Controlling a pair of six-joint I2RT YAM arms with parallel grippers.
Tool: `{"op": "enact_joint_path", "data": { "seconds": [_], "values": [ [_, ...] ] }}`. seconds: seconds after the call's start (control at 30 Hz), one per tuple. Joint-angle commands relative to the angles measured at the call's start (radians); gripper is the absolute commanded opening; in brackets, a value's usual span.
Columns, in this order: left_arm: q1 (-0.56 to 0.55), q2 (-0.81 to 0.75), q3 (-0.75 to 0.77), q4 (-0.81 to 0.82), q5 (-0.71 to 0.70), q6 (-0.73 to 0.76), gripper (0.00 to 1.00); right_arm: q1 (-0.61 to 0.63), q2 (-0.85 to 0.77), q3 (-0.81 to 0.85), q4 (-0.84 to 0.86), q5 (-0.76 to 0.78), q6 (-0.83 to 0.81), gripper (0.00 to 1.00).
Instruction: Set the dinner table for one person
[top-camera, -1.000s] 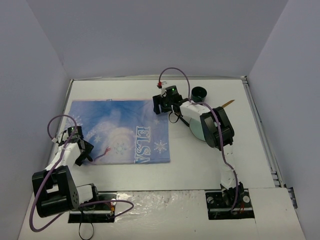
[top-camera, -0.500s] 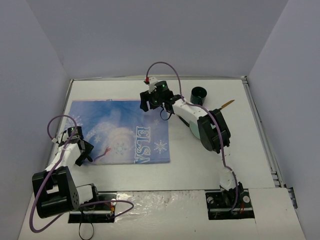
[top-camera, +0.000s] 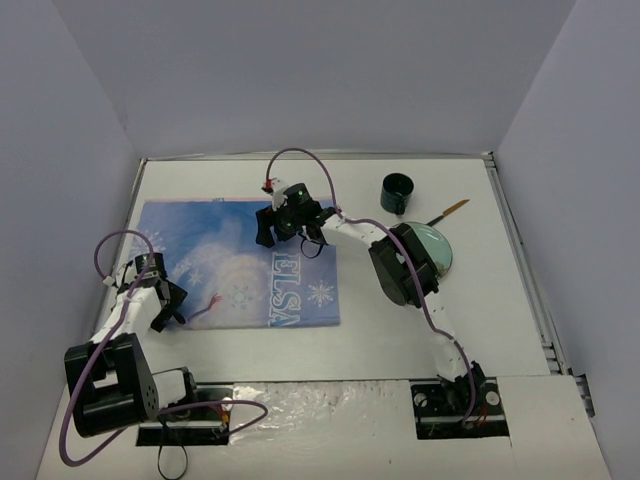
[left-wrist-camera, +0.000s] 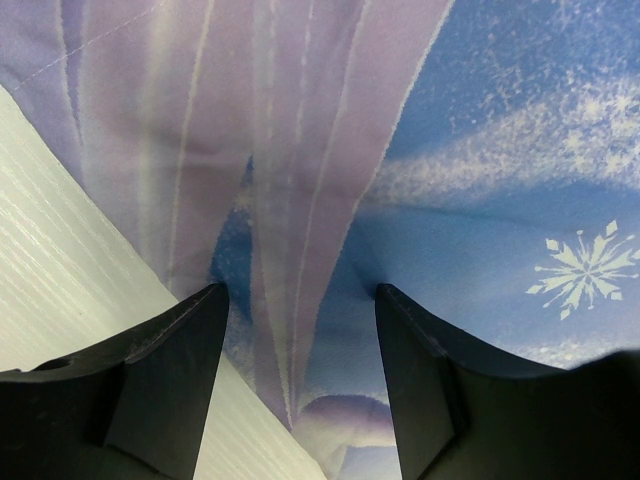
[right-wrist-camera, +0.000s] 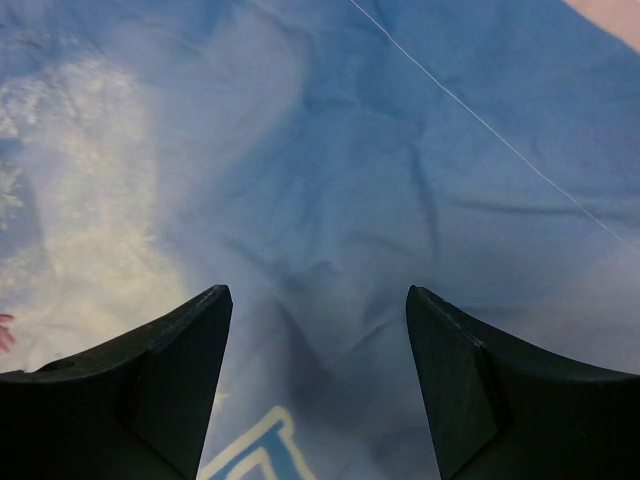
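The white dinner table (top-camera: 400, 320) carries a blue snowflake "ELSA" placemat (top-camera: 240, 262) on its left half. My left gripper (top-camera: 165, 305) is open, low over the placemat's near left edge. In the left wrist view its fingers (left-wrist-camera: 170, 370) straddle a ridge in the cloth (left-wrist-camera: 480, 150), with bare table (left-wrist-camera: 60, 250) to the left. My right gripper (top-camera: 272, 228) is open and empty over the placemat's far middle. In the right wrist view it (right-wrist-camera: 318, 370) hangs over wrinkled blue cloth (right-wrist-camera: 320, 150).
A dark cup (top-camera: 396, 192) stands at the back, right of the placemat. A pale green plate (top-camera: 437, 250) lies partly under the right arm. A utensil with a wooden handle (top-camera: 450, 210) lies behind the plate. Grey walls enclose the table.
My right gripper has swung left from beside the cup and plate to over the placemat's far middle, uncovering the plate. The left arm has not moved.
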Motion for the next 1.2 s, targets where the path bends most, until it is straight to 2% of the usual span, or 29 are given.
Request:
{"op": "enact_joint_path", "data": {
  "seconds": [0.0, 0.7, 0.83, 1.07, 1.17],
  "values": [
    [0.013, 0.047, -0.054, -0.020, 0.051, -0.036, 0.56, -0.041, 0.019, 0.057, 0.073, -0.024, 0.027, 0.67],
    [0.023, 0.043, -0.044, -0.040, 0.047, -0.031, 0.57, -0.197, 0.036, 0.073, 0.067, 0.009, 0.004, 0.70],
    [0.022, 0.027, -0.022, -0.052, 0.048, -0.015, 0.57, -0.197, -0.015, 0.092, 0.066, 0.017, 0.007, 0.71],
    [0.024, -0.038, 0.078, -0.098, 0.078, 0.030, 0.69, -0.197, -0.191, 0.087, 0.047, 0.054, -0.013, 0.74],
    [0.022, -0.087, 0.153, -0.131, 0.087, 0.075, 0.74, -0.196, -0.284, 0.053, 0.036, 0.091, -0.018, 0.82]
  ]
}}
